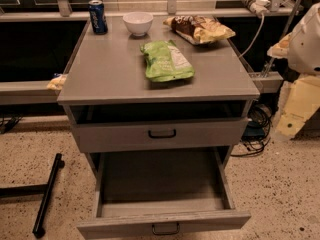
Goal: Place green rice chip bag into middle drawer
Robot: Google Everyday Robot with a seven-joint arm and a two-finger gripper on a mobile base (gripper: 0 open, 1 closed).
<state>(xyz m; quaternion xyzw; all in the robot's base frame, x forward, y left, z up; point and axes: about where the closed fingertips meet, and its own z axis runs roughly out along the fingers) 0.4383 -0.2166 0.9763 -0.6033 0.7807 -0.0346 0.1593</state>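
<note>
Green rice chip bag (pixel 166 61) on cabinet top (pixel 110 74); robot arm (pixel 299 96) well apart rightward, pincer state unclear.

Of the robot arm we only get a white rounded shape, cut by the right edge, can't tell which part it is. Open drawer (pixel 160 184): front panel clipped by the bottom edge. Print on the green bag (pixel 166 61) and the can (pixel 97 16) is too small to read. Yellow object (pixel 56 82) is mostly hidden behind the worktop (pixel 110 79). Cables (pixel 255 129) are partly hidden.
</note>
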